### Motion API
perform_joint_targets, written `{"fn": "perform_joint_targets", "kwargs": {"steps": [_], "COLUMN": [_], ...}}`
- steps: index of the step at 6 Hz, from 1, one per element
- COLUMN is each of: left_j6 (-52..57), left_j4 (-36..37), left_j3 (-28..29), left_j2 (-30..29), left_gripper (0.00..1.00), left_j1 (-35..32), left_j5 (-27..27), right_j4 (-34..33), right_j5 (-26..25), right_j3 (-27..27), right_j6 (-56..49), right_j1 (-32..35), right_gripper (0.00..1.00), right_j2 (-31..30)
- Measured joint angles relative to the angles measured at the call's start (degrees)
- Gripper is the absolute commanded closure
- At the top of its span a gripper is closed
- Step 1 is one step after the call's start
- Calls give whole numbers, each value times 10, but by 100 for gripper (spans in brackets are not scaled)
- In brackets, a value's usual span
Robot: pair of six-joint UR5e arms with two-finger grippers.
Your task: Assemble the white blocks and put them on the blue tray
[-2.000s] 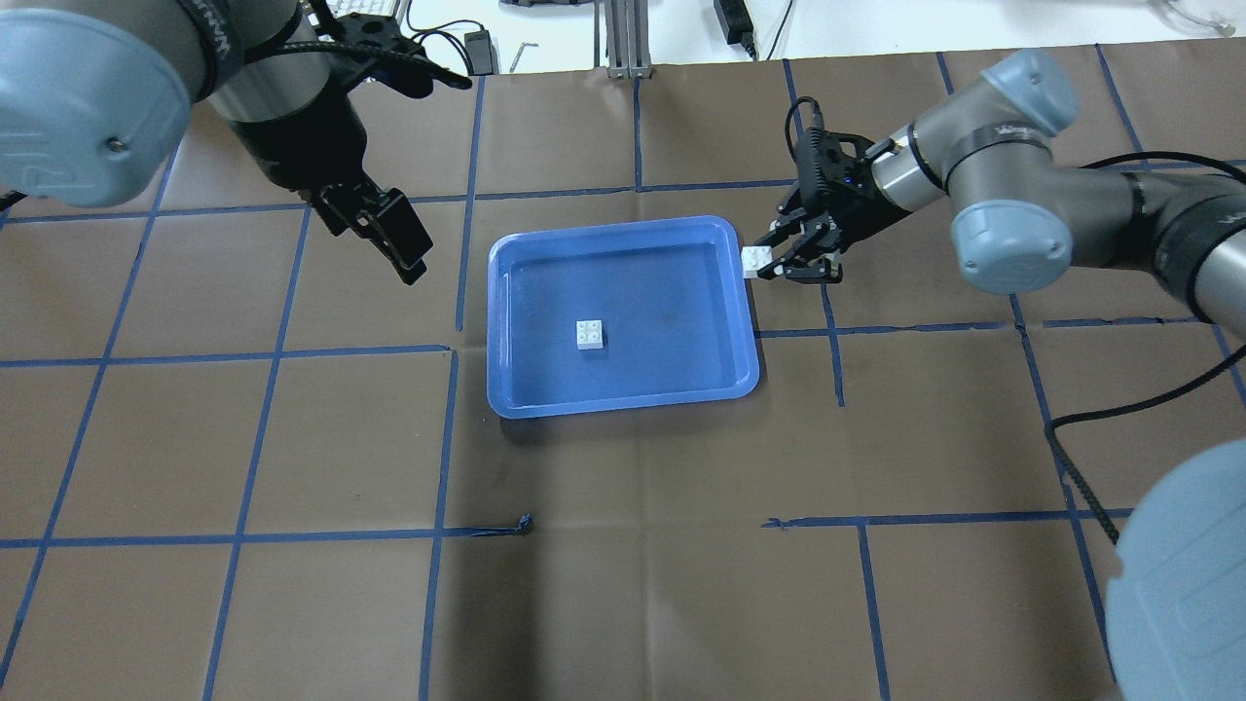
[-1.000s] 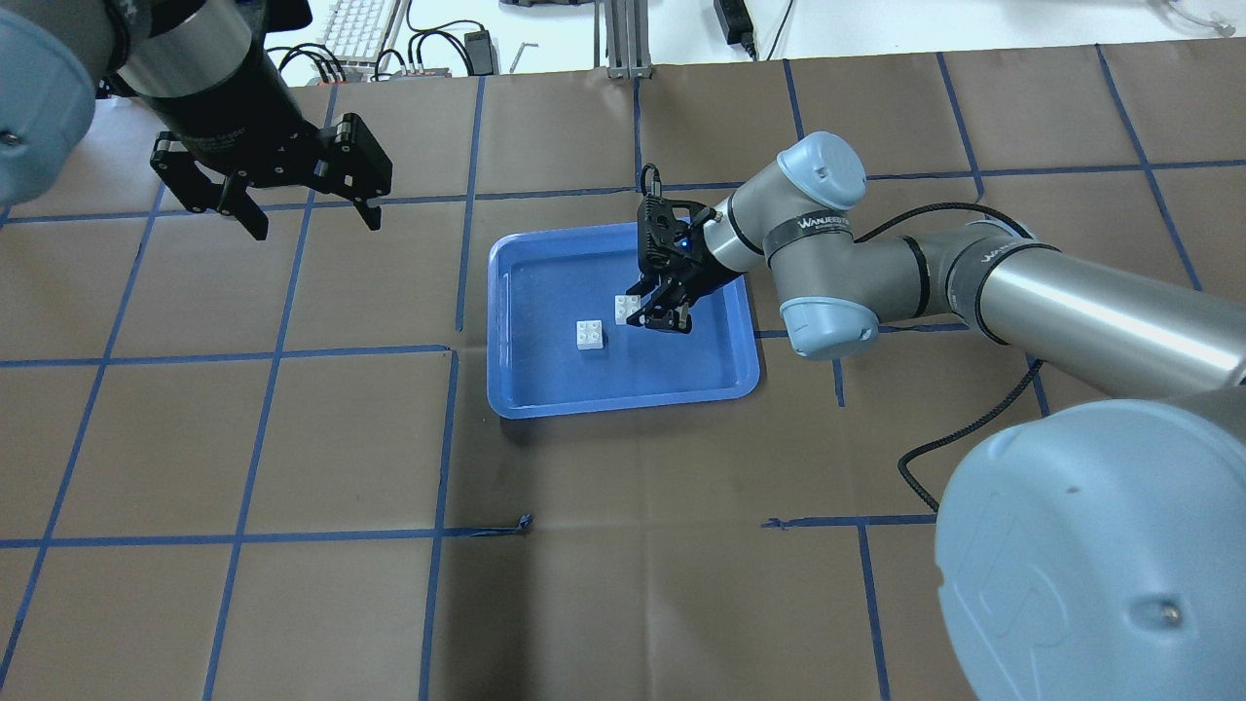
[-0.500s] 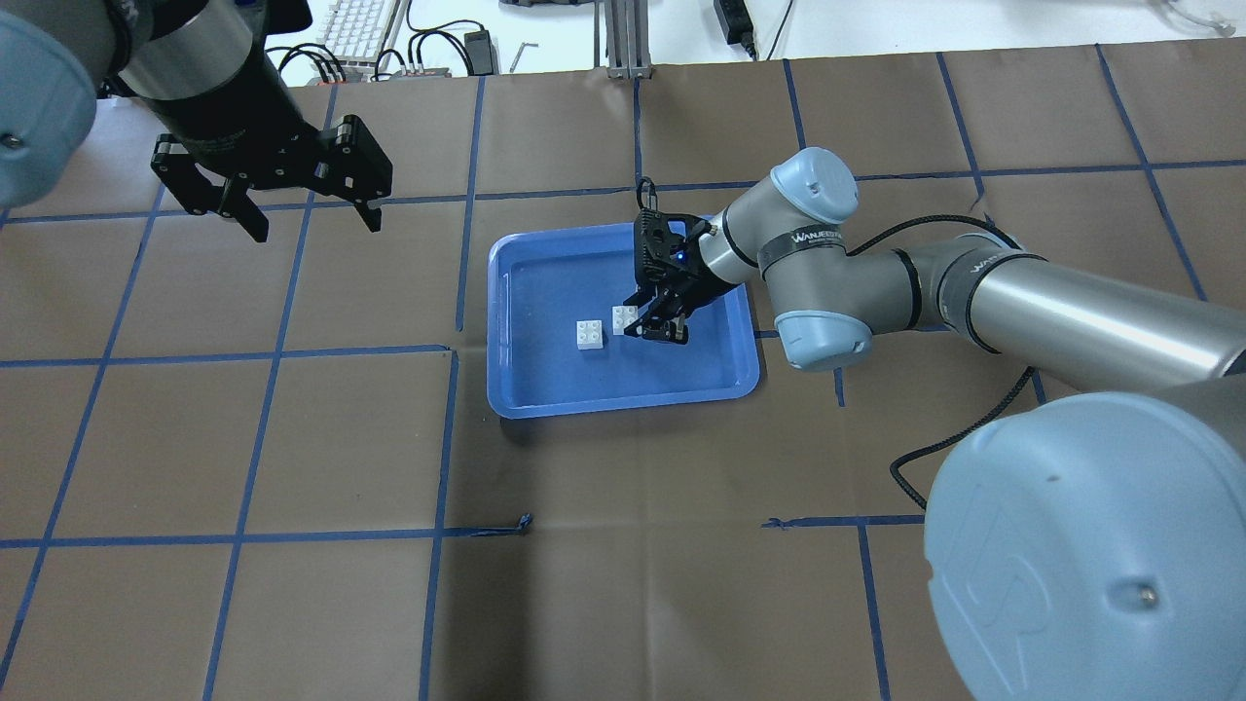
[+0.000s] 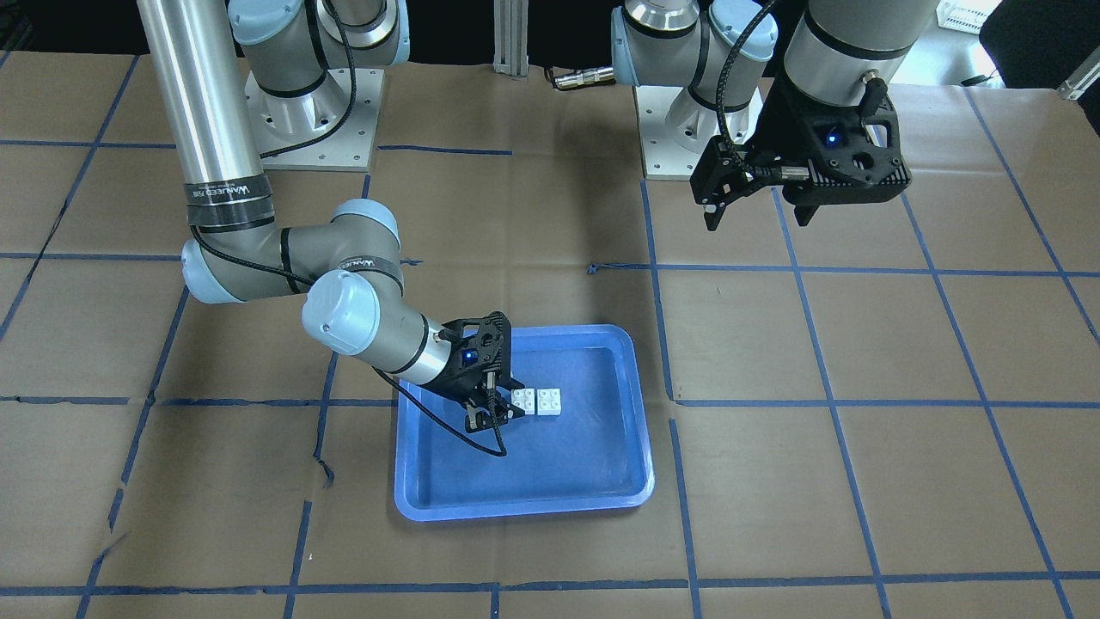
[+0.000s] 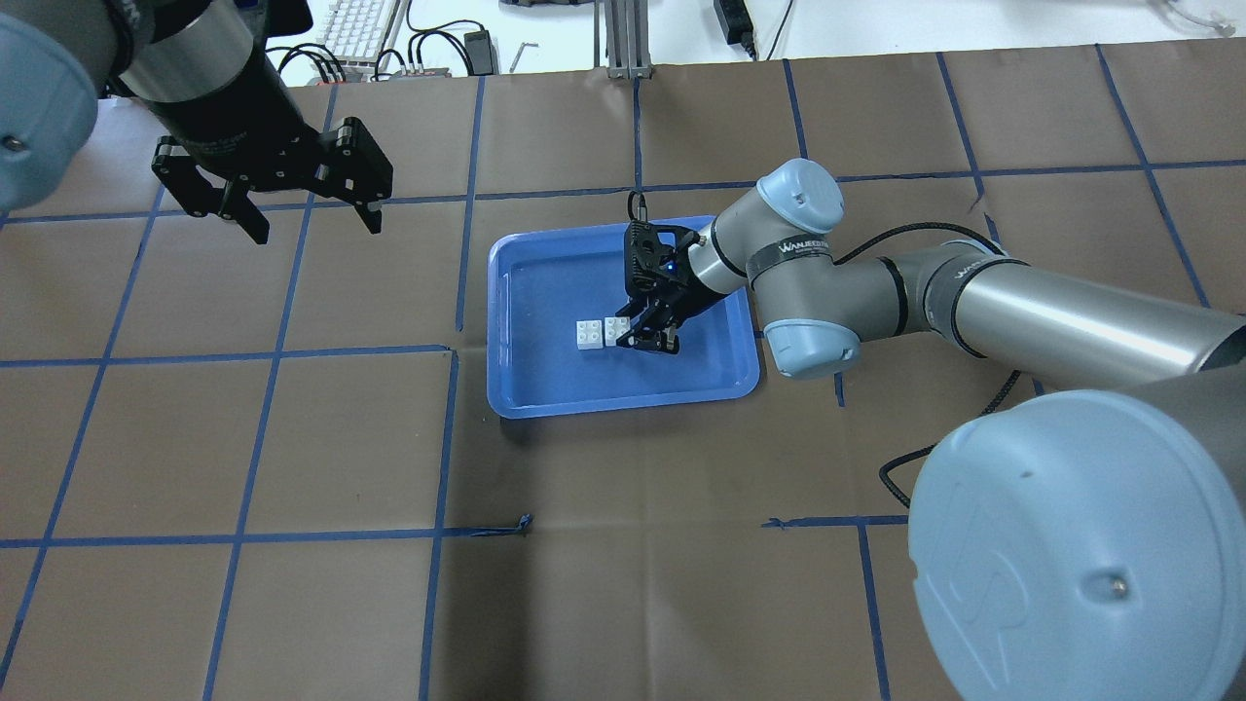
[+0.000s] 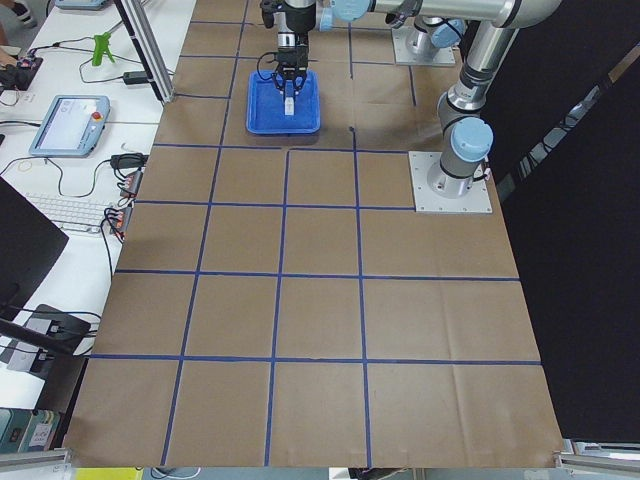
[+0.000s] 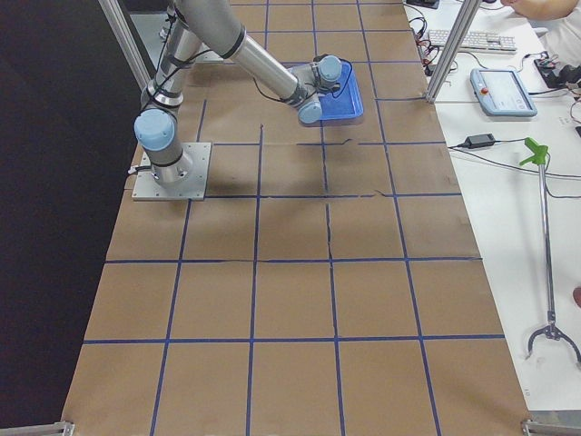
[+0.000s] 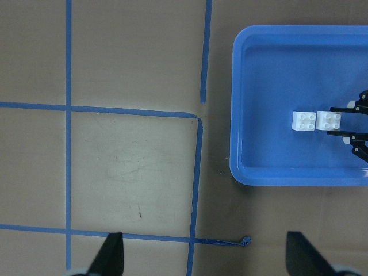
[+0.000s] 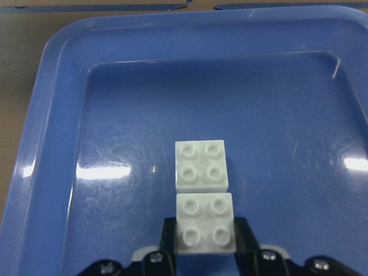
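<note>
The blue tray lies mid-table and holds both white blocks. My right gripper is low inside the tray, shut on one white block, which sits level and right beside the other white block, edges touching or nearly so. The right wrist view shows the held block between my fingers and the free block just beyond it. I cannot tell whether the held block rests on the tray floor. My left gripper is open and empty, high over the table, left of the tray.
Brown paper with a blue tape grid covers the table. A keyboard and cables lie beyond the far edge. The arm bases stand at the robot's side. A curled scrap of tape sits near the tray's front.
My right gripper carried its white block from beyond the tray's right rim into the tray and left, up against the other block. My left arm turned and drew back, then held still.
</note>
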Motion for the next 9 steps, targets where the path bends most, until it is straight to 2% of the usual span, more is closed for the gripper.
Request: {"fn": "perform_joint_targets", "kwargs": {"steps": [9], "left_j6": [0], "left_j4": [0], "left_j3": [-3], "left_j2": [0], "left_gripper": [1], "left_j1": [0], "left_j5": [0], "right_j4": [-1], "right_j5": [3], "right_j3": [0], "right_j6": [4], "right_j1": [2], "right_gripper": [61], "right_j2": [2]}}
